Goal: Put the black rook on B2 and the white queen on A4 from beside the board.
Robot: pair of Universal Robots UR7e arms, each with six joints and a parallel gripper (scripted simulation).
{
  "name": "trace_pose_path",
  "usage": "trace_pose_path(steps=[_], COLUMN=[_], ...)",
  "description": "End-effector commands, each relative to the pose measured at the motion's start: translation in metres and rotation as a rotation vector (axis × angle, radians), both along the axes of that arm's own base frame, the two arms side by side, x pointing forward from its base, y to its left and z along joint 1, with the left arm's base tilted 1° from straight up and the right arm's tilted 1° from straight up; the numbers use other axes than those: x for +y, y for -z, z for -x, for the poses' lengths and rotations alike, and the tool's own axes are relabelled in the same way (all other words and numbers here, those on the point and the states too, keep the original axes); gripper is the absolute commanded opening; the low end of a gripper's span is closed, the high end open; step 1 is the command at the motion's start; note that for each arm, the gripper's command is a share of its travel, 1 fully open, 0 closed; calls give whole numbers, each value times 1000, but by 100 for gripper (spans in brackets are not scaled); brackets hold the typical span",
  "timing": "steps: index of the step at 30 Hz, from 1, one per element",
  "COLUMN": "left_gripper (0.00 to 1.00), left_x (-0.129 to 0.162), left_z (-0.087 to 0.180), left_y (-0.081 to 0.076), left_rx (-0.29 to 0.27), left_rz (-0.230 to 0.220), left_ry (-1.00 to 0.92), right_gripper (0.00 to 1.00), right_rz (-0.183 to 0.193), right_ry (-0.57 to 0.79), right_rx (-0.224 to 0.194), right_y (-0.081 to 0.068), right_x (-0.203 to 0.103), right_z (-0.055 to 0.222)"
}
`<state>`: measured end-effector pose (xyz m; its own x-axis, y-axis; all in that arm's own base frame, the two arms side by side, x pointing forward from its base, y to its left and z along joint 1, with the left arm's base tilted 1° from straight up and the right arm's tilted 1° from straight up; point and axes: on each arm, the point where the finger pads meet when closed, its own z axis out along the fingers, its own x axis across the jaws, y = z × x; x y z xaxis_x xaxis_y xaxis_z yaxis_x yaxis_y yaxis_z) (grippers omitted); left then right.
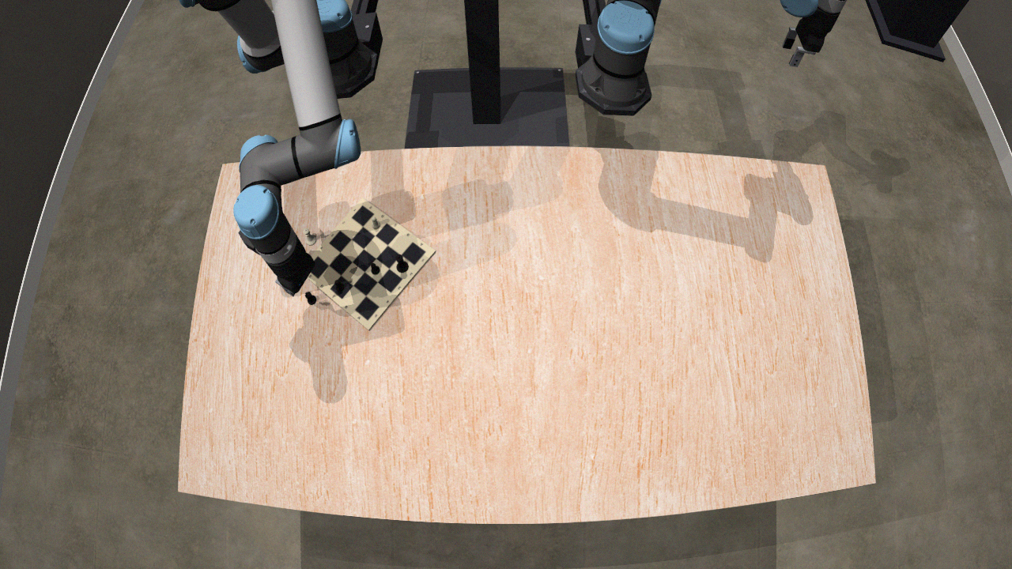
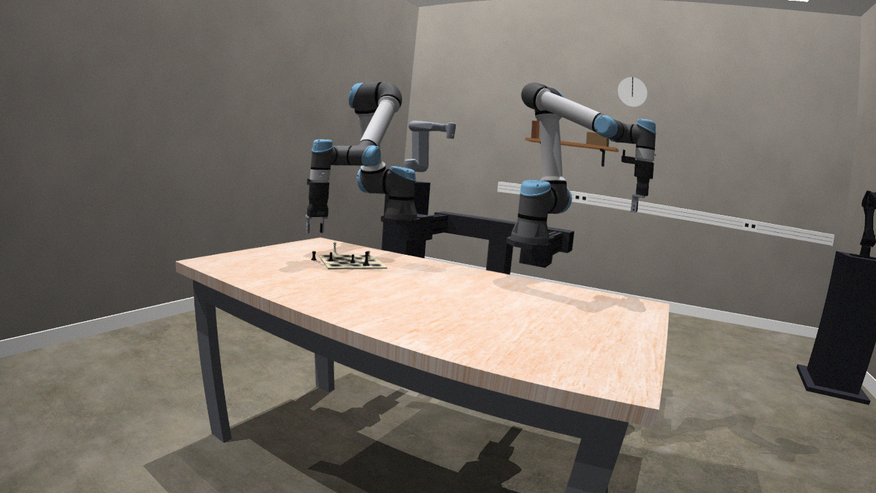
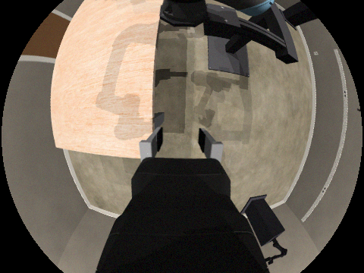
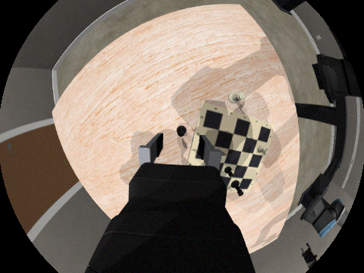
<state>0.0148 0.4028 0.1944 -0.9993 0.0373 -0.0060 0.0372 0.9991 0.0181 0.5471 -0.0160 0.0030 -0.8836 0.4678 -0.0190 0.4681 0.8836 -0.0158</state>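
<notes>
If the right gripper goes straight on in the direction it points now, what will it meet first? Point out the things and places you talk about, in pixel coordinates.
Probably the black rook (image 1: 310,298) (image 2: 313,255) (image 4: 181,130), which appears below the open jaws of the right gripper (image 1: 291,287) (image 2: 315,225) (image 4: 180,141); exact depth and alignment are unclear.

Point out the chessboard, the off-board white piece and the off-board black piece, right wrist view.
chessboard (image 4: 226,140): right wrist, square near its middle
white piece (image 4: 234,98): right wrist, its body
black piece (image 4: 181,130): right wrist, its top
</notes>
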Motion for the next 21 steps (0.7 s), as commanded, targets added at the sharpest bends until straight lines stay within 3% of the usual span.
trace_pose_path(steps=[1, 11, 21], left_gripper=[100, 100, 100], left_x=[0, 0, 0], left_z=[0, 0, 0], left_y=[0, 0, 0], left_rx=[0, 0, 0], left_rz=[-1, -1, -1], left_ry=[0, 0, 0], right_gripper=[100, 100, 100], right_rz=[-3, -2, -1], right_ry=[-168, -315, -343], right_rx=[1, 4, 5], right_y=[4, 8, 9], right_x=[1, 2, 3], right_z=[-2, -3, -3])
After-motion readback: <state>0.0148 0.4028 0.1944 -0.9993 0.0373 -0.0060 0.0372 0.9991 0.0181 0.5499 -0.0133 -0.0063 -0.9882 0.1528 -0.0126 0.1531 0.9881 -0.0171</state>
